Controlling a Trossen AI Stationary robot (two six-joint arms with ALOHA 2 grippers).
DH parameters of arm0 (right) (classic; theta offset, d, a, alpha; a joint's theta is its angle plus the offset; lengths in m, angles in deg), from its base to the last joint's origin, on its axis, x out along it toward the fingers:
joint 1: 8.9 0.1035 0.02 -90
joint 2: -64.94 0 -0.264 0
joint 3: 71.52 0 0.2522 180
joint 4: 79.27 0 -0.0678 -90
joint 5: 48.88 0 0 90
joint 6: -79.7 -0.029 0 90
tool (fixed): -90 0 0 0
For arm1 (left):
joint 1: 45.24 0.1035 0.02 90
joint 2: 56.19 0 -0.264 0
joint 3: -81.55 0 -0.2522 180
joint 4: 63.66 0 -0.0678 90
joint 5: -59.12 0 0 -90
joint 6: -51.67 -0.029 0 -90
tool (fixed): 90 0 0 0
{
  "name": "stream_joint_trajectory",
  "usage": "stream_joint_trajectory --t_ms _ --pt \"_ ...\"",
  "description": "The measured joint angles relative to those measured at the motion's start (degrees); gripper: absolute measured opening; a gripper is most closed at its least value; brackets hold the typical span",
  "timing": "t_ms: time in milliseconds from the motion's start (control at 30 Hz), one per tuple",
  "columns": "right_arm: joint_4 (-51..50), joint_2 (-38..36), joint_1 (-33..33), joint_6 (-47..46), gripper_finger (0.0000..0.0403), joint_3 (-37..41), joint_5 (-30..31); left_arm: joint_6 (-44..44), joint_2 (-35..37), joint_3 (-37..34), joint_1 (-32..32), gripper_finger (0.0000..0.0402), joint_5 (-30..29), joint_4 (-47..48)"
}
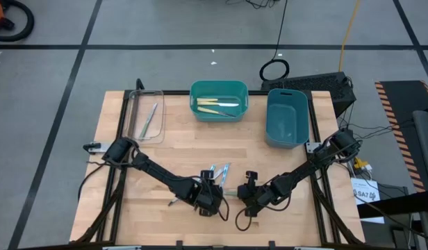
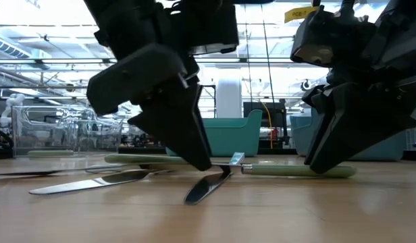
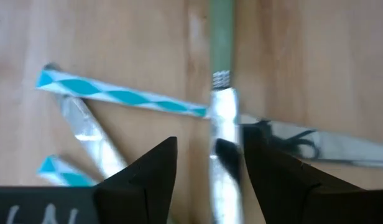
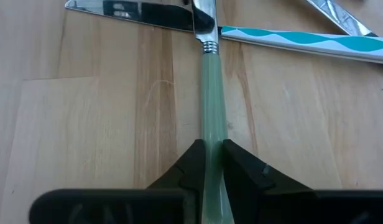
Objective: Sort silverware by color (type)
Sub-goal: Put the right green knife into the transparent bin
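A pale green-handled utensil lies between my two grippers near the table's near edge. Its silver end touches the wood and its neck crosses a knife blade. My right gripper is shut on its handle. My left gripper is open, and its fingers stand on either side of the utensil's metal end. Blue-and-white patterned handles and more silverware lie just beyond. Yellow-handled pieces rest in the teal bin. My right gripper pinches the pale green handle between its two fingers, toward the handle's free end. It comes slanting down from the table's right, in line with the handle. The utensil lies low, its metal end on the table. My left gripper: I cannot tell whether one finger touches the metal end.
At the far side stand a clear tray holding one utensil, a teal bin and a blue bin. Knives lie on the wood to the left of my left gripper. The two grippers are close together.
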Motion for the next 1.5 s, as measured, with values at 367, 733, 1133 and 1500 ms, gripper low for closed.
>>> stream_joint_trajectory --t_ms 367,733,1133,1500 --pt "1.0 0.0 -0.1 0.0 0.004 0.1 -1.3 -1.3 -1.4 0.1 0.1 0.0087 0.5 2.3" --pt "1.0 -4.0 -0.1 1.5 0.0041 0.1 -1.3 -7.0 -1.4 0.1 1.4 0.0008 -1.2 2.2" --pt "-3.4 -9.6 3.5 2.8 0.0162 0.3 7.5 -5.9 1.6 -0.2 2.3 0.0005 0.0 3.6" --pt "-5.6 -15.5 5.0 4.5 0.0207 0.1 12.2 -5.9 7.3 -0.1 2.4 0.0005 1.1 4.9"
